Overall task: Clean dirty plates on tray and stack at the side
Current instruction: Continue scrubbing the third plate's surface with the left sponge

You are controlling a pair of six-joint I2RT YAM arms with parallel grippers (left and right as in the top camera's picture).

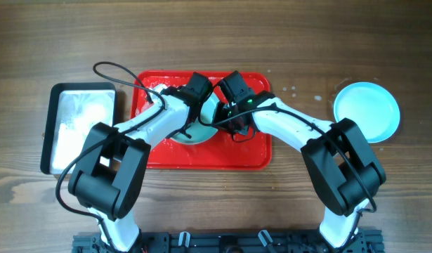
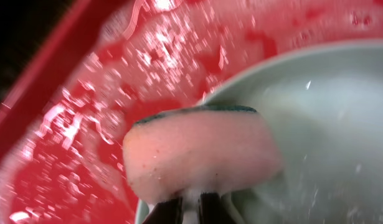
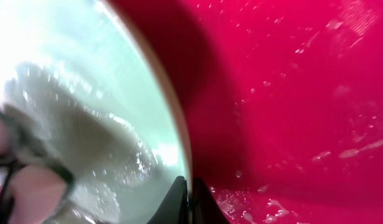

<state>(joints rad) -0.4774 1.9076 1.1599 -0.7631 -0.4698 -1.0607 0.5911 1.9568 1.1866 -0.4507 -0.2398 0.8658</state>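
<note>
A pale turquoise plate (image 1: 200, 131) lies in the wet red tray (image 1: 152, 151), mostly covered by both wrists. My left gripper (image 2: 191, 211) is shut on a pink sponge (image 2: 200, 152) with a green scrub face. The sponge rests over the rim of the plate (image 2: 328, 124), which is soapy inside. My right gripper (image 3: 190, 202) is shut on the rim of the same plate (image 3: 73, 81), one finger inside and one outside, above the tray floor (image 3: 291, 93). A second plate (image 1: 367, 111) sits on the table at the far right, outside the tray.
A silver metal pan (image 1: 79, 126) with a black rim stands left of the tray, holding whitish foamy water. Water drops and foam cover the tray floor (image 2: 73, 143). Small splashes lie on the wood between the tray and the right plate.
</note>
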